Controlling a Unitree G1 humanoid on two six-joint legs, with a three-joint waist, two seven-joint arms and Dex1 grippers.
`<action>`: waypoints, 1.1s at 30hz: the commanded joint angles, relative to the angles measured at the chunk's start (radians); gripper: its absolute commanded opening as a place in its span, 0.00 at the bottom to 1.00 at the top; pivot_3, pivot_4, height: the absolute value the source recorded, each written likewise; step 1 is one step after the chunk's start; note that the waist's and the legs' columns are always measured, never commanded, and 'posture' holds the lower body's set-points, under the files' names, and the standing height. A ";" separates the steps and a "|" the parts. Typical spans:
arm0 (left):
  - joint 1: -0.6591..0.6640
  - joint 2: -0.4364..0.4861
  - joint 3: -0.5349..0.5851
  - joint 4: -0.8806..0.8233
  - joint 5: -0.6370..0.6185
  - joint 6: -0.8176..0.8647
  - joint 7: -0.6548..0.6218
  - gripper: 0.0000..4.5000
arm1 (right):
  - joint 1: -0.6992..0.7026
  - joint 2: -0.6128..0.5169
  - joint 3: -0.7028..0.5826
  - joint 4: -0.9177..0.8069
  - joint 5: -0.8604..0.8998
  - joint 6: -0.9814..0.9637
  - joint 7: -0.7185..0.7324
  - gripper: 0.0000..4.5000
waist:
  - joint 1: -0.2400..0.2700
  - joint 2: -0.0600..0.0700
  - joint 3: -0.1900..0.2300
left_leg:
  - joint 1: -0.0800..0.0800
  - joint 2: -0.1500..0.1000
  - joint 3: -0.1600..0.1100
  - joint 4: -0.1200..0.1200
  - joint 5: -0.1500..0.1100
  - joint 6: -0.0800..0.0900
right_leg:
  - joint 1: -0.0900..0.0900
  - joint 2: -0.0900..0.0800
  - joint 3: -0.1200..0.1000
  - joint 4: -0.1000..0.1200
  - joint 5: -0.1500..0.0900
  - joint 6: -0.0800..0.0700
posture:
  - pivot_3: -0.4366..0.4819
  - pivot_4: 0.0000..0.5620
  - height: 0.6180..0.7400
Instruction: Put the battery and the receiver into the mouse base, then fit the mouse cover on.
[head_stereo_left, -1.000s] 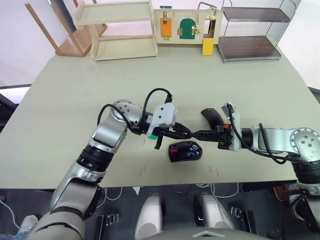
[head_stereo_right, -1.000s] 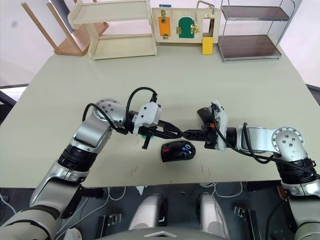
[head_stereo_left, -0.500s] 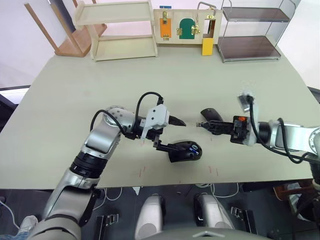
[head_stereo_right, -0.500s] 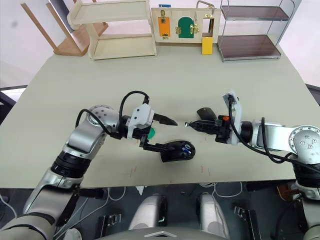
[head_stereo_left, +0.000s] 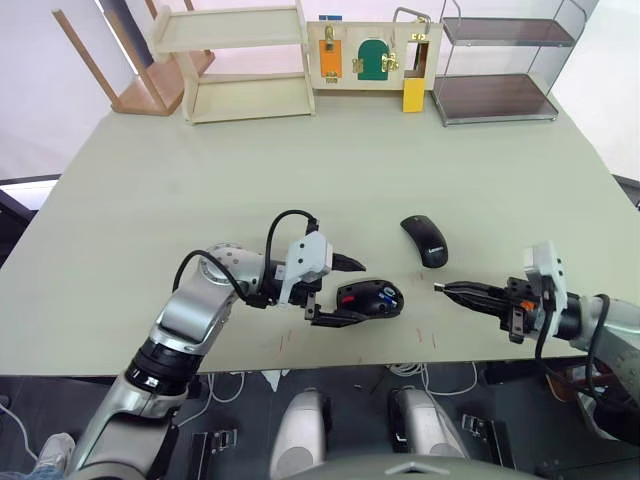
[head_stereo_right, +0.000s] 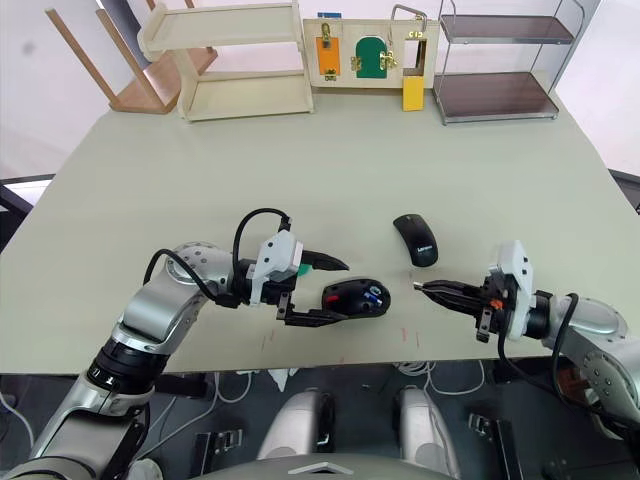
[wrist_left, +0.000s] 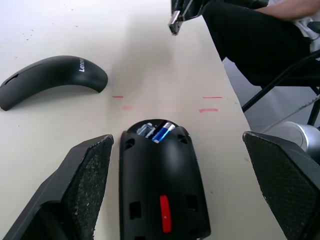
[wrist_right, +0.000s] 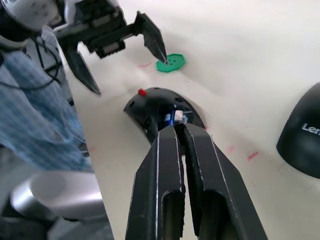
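The base (head_stereo_left: 371, 299) lies near the table's (head_stereo_left: 150, 200) front edge, its open top showing the blue battery (wrist_left: 161, 133) seated in the well at the end away from the red wheel (wrist_left: 165, 220). The left gripper (head_stereo_left: 346, 291) is spread wide around the base's wheel end, one finger (wrist_left: 82, 175) just beside one flank, the other (wrist_left: 285, 175) well clear of the opposite flank. At 3 o'clock from the base, apart from it, the right gripper (head_stereo_left: 447, 289) points its tips toward the base, jaws pressed together on a tiny silvery stub, the receiver (wrist_left: 173, 23). At about 1 o'clock from the base, farther back, the cover (head_stereo_left: 424, 241) rests alone on the table, pale mark up. A green disc (wrist_right: 171, 62) sits behind the left gripper. Shelves (head_stereo_left: 235, 60) and a latch board (head_stereo_left: 372, 50) stand along the far edge
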 joint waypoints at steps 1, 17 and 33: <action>0.003 0.001 -0.001 -0.026 0.002 -0.005 0.021 0.98 | 0.016 0.037 -0.071 0.045 -0.027 -0.146 0.116 0.00 | 0.001 0.000 0.000 | 0.000 0.000 0.000 0.000 0.000 0.000 | 0.000 0.000 0.000 0.000 0.000 0.000 | 0.48 0.27 1.00; -0.018 0.003 -0.071 0.043 0.076 -0.037 0.032 0.98 | 0.049 0.094 -0.110 0.219 -0.098 -0.418 0.400 0.00 | 0.005 0.000 0.000 | 0.001 -0.001 0.000 0.000 0.000 0.000 | 0.001 0.000 0.000 0.001 0.000 -0.001 | 0.48 0.27 1.00; -0.037 -0.071 -0.135 0.088 0.166 -0.047 0.104 0.98 | 0.054 0.117 -0.110 0.212 -0.096 -0.423 0.410 0.00 | 0.009 0.000 0.000 | 0.001 -0.001 0.000 0.001 0.000 0.000 | 0.001 0.000 0.000 0.003 0.002 -0.004 | 0.48 0.27 1.00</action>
